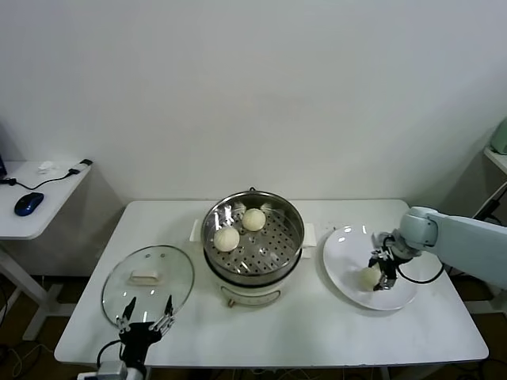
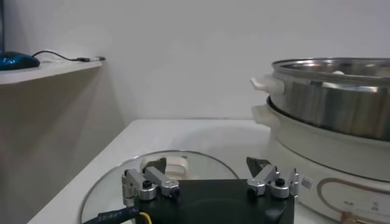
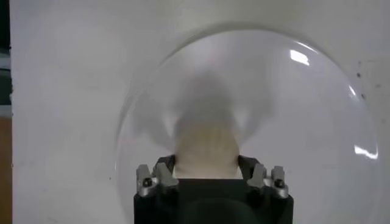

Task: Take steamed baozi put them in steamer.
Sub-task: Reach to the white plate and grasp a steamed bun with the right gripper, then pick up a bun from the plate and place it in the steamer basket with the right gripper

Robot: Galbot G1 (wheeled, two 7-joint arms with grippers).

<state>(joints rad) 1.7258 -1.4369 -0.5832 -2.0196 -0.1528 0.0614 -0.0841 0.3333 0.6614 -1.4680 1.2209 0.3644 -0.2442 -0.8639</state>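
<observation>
Two cream baozi (image 1: 240,228) are sitting on the steel steamer's (image 1: 290,248) perforated tray; a third baozi (image 1: 369,276) is resting between the right gripper's (image 1: 382,275) fingers.

Even, bright indoor lighting
Glare spots on plate (image 3: 304,91); bun (image 3: 206,146) blurred at close range; soft shadows

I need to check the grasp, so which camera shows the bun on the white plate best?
The right wrist view: the bun fills the space between the right gripper fingers, over the plate. The head view shows it small, partly behind the gripper. The left wrist view misses it.
</observation>
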